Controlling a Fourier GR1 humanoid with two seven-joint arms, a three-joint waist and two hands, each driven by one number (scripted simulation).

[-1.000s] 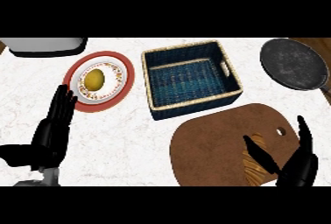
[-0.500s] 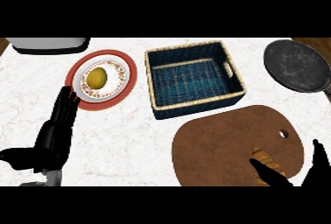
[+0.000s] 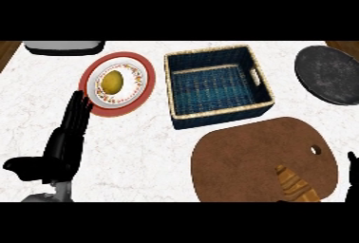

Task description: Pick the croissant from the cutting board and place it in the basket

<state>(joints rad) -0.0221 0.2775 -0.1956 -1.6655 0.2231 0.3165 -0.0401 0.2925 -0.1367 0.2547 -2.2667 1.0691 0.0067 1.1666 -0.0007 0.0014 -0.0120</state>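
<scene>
White marbled counter (image 3: pixel 147 156): carries everything; since the earlier frames the whole scene has slid mainly to the right in the view; the cutting board still runs to the lower edge.
Cutting board (image 3: pixel 252 156): brown wood, rounded, with a small hole near its right side; it lies just in front of the basket, to the basket's right.
Basket (image 3: pixel 184 102): dark blue weave with a pale straw rim; nothing lies inside it.
Dark round pan (image 3: pixel 329 73): to the right of the basket, cut by the view's right edge.
Plate (image 3: pixel 98 102): red rim, patterned white centre, left of the basket; a yellow-brown round food item (image 3: pixel 111 82) sits in its middle.
Grey object (image 3: pixel 63 46): behind the plate, left of the basket, at the counter's far edge.
Left hand (image 3: pixel 67 140): resting open and slack, fingers straight and pointing up toward the plate's near rim, holding nothing; much as before.
Croissant (image 3: pixel 296 185): golden, striped, lying on the cutting board's near right part, well in front of the basket; earlier the right hand covered it.
Right hand (image 3: pixel 352 166): only a black sliver at the right edge, beside the cutting board; has pulled back, and I cannot tell its fingers' state.
</scene>
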